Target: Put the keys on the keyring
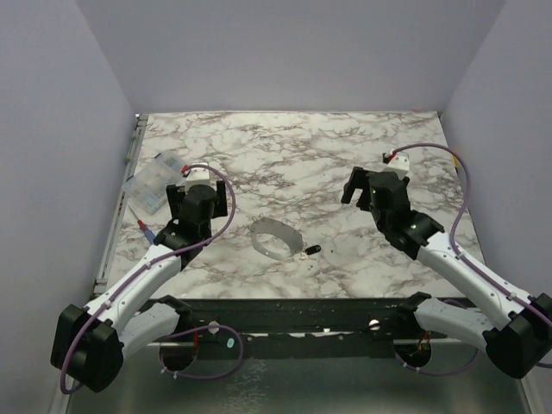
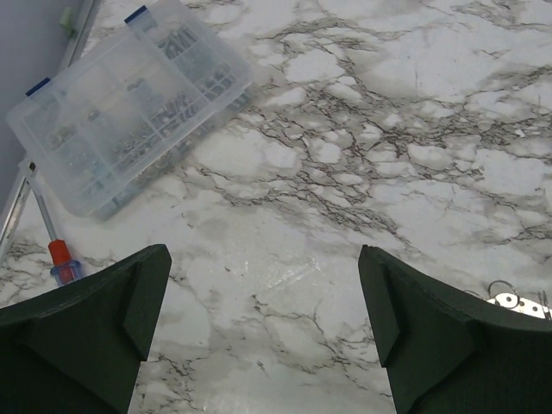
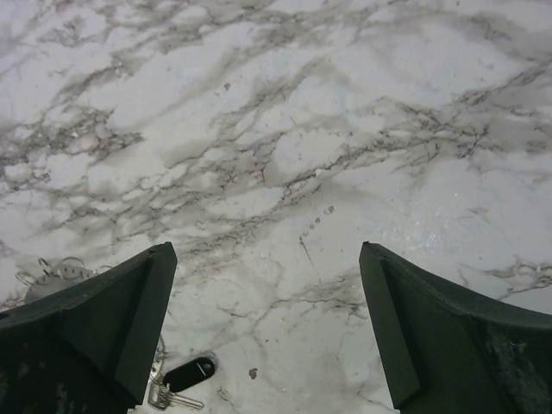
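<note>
Plastic box [image 1: 155,183]: clear, compartmented; far left on the marble table [image 1: 345,147].
Left gripper [image 2: 261,267]: jaws spread wide, nothing between them; over bare table near the box.
Keyring [image 1: 274,237]: pale hoop at table centre, between the arms.
Keys [image 1: 312,251]: small dark piece lying just right of the hoop; contact cannot be told.
Right gripper [image 3: 267,267]: jaws spread wide, empty; up and right of the keys.

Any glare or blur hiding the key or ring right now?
Top external: even light but soft, the key just a dark speck beside the keyring. Right wrist: key sharp, mild sheen on the table. Left wrist: faint sheen only.
</note>
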You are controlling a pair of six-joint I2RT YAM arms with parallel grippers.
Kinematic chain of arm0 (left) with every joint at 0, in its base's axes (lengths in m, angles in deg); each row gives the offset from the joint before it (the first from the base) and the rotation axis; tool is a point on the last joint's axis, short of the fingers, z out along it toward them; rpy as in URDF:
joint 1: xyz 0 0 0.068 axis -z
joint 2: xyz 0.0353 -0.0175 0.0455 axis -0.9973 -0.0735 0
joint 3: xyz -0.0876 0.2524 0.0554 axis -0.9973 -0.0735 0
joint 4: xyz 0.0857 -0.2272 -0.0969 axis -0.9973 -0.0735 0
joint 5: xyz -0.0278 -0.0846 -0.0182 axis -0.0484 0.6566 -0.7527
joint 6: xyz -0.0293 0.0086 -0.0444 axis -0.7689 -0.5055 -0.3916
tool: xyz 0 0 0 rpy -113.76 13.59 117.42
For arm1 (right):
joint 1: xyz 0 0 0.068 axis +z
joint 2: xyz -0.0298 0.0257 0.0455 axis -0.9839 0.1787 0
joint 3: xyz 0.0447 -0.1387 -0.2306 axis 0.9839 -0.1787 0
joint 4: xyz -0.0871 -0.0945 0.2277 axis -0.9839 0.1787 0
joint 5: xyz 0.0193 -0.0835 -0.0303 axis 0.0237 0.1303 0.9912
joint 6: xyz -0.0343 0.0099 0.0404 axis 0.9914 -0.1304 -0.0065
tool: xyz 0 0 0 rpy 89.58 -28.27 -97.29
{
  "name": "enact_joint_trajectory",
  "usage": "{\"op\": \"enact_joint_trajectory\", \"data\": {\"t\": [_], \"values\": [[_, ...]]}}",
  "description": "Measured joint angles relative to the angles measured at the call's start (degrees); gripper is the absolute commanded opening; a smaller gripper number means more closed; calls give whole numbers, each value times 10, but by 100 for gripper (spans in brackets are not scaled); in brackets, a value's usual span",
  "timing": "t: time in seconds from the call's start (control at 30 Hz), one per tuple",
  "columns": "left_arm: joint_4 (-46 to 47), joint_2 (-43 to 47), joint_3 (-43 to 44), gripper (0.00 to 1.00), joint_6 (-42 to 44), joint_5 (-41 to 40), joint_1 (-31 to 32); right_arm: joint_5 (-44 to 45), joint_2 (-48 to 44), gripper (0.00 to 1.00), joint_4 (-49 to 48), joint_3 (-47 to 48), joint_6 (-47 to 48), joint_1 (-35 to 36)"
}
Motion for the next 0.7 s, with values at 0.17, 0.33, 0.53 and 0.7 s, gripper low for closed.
{"op": "enact_joint_trajectory", "data": {"t": [0.17, 0.33, 0.53, 0.7], "values": [[0, 16, 0, 99, 0, -27, -6, 43, -3, 100, -2, 58, 20, 0], [0, 46, 0, 99, 0, -36, -7, 55, -10, 100, -12, 59, 39, 0], [0, 51, 0, 99, 0, -38, -9, 46, -14, 100, -17, 58, 46, 0], [0, 57, 0, 99, 0, -38, -9, -1, -39, 100, -48, 40, 66, 0]]}}
